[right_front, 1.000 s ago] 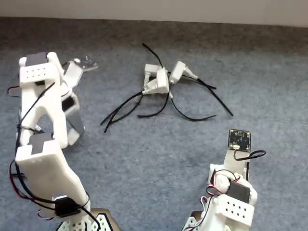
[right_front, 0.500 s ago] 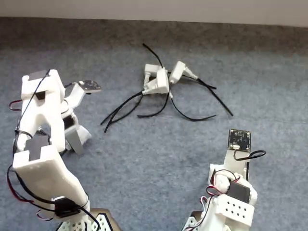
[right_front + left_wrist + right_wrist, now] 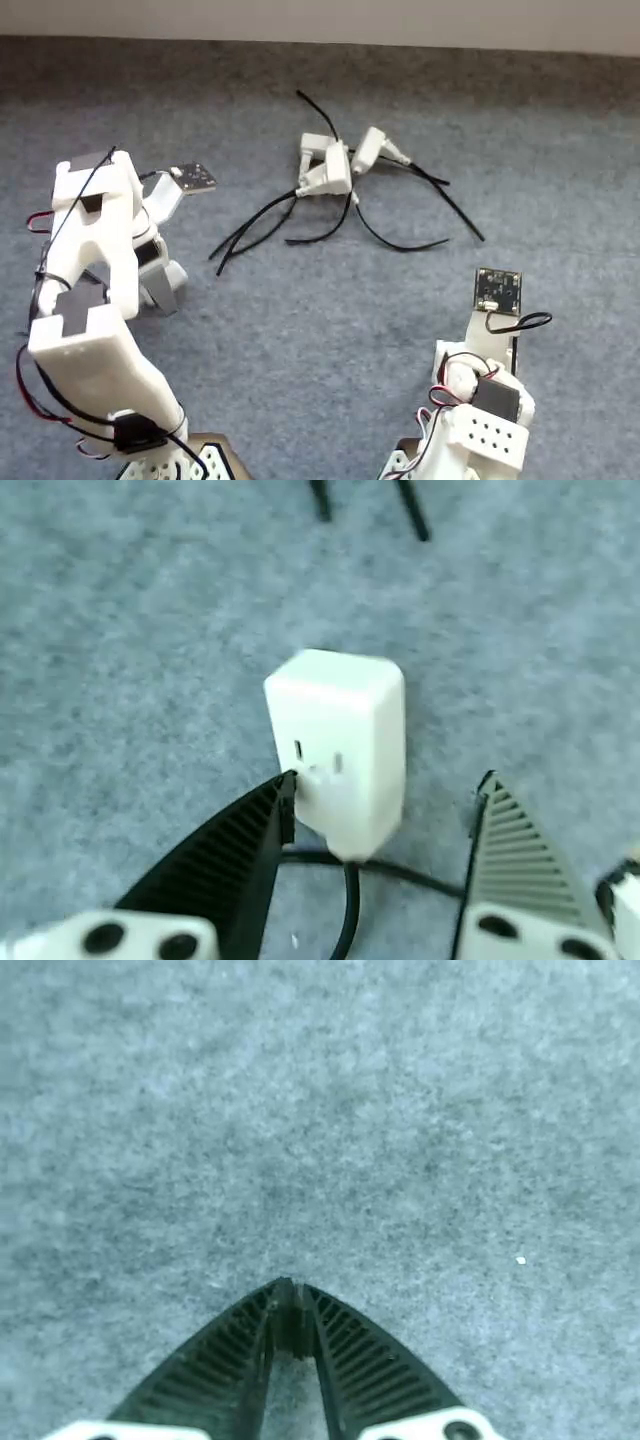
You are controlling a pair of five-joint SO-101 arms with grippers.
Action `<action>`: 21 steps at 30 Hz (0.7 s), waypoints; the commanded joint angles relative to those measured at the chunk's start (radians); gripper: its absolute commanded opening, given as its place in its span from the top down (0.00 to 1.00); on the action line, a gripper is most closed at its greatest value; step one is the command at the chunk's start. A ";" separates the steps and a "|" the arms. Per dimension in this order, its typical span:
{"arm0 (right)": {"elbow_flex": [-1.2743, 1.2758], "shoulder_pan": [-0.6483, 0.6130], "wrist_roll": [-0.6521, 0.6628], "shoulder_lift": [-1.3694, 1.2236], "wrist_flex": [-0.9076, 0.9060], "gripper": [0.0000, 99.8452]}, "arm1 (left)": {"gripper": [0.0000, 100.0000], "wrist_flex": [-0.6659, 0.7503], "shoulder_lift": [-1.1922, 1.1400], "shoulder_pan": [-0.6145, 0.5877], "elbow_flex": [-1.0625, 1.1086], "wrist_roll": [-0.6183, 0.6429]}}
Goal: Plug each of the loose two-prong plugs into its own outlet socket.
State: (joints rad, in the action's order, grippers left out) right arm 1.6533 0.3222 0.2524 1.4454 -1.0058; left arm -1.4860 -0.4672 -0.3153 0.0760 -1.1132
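White outlet socket (image 3: 338, 730) sits inside the wide-open left tool (image 3: 388, 786); right tool (image 3: 292, 1298) closed, empty.

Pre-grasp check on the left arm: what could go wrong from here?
1. The left gripper is open around the white socket, with one finger touching its corner and the other apart. Closing may twist it or shove it across the carpet.
2. The black cord runs under the socket between the fingers and could get pinched.
3. The other white pieces lie heaped with crossed cords, so lifting one may drag the rest.
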 commanded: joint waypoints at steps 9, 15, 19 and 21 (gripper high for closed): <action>0.016 -0.016 0.017 -0.004 0.018 0.99 | 0.77 0.018 -0.084 0.090 -0.001 -0.005; 0.016 -0.016 0.018 -0.004 0.018 0.99 | 0.95 -0.081 -0.084 0.159 -0.119 -0.005; 0.016 -0.016 0.018 -0.004 0.018 0.99 | 0.98 -0.278 -0.084 0.222 -0.275 0.000; 0.016 -0.016 0.018 -0.004 0.018 0.99 | 0.98 -0.296 -0.074 0.249 -0.308 0.012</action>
State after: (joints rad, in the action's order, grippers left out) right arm 1.6533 0.3222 0.2524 1.4469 -1.0058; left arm -1.7131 -0.5608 -0.1450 -0.1527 -1.1116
